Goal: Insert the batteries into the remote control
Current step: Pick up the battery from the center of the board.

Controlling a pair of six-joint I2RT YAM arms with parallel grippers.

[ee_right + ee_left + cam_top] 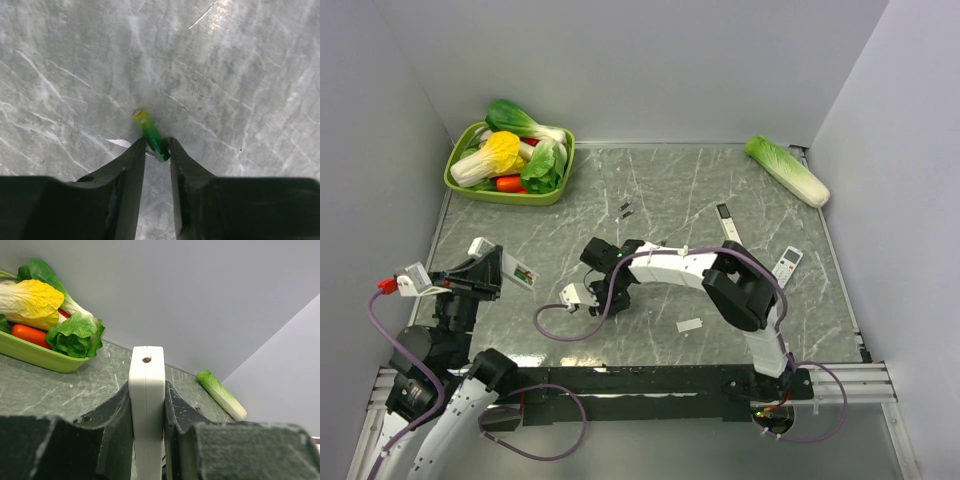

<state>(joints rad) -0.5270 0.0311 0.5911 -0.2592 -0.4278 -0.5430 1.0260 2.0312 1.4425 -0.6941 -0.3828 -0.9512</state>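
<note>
Over the table [720, 200], left pincer [147, 390] clamping remote control [146, 365], right pincer [157, 146] closing on battery [148, 129]

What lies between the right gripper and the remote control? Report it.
Only bare tabletop separates the right gripper, closing on a battery, from the remote control, in the top view.

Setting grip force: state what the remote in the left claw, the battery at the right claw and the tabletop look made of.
Remote control: smooth off-white plastic by its look, matte, seam down its edge.
Battery: glossy green-to-yellow wrap, likely film over metal.
Tabletop: grey, white-veined, glare-catching; stone or printed laminate, cannot tell.
</note>
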